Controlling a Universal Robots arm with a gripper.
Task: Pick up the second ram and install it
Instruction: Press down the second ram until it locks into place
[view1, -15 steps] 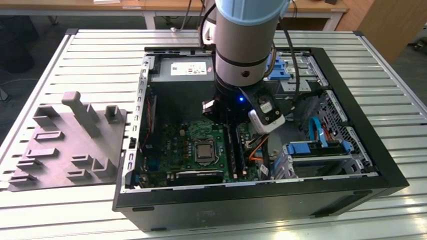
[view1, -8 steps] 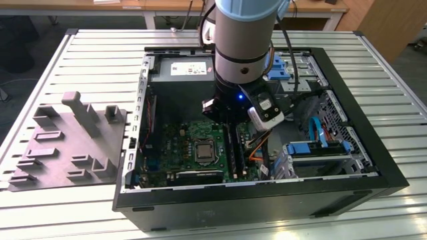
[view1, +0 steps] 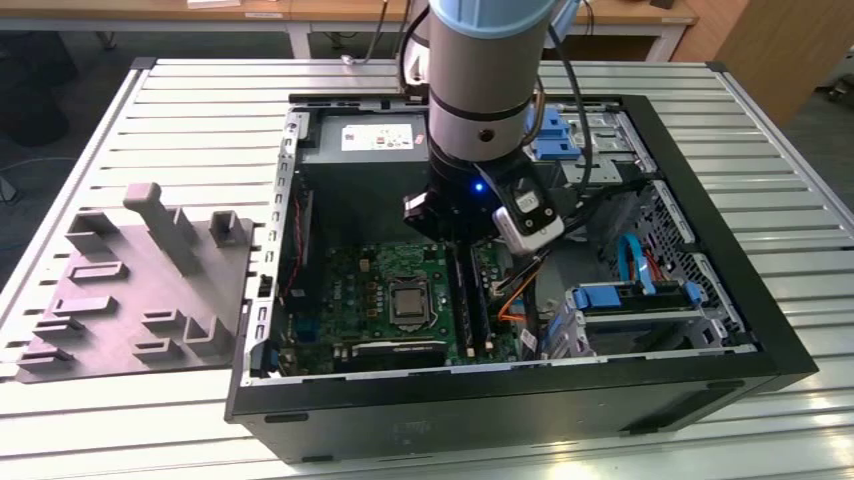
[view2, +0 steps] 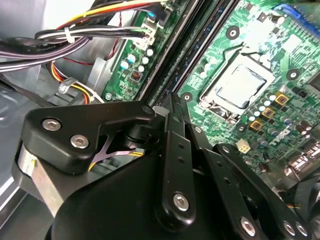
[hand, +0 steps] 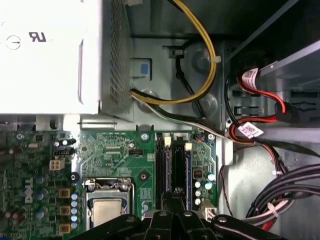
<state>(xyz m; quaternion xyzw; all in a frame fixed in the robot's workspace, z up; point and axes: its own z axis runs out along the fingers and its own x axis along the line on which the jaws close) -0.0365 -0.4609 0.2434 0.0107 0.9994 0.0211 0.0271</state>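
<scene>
My gripper (view1: 461, 238) is low inside the open computer case (view1: 747, 330), over the far end of the long black slot rails (view1: 470, 295) beside the processor socket (view1: 404, 298). In both wrist views its fingers (view2: 172, 107) are drawn together into one narrow tip right above the rails (hand: 177, 167). A dark blue-green strip, which I take for the second ram (view2: 175, 60), stands on edge between the rails and runs away from the fingertips. I cannot tell whether the tips touch it.
A grey moulded tray (view1: 134, 290) lies on the slatted table at the exterior view's left. Inside the case are the power supply (hand: 50, 55), bundled cables (hand: 200, 55) and blue-latched drive bays (view1: 641, 295) beside the motherboard (hand: 110, 150).
</scene>
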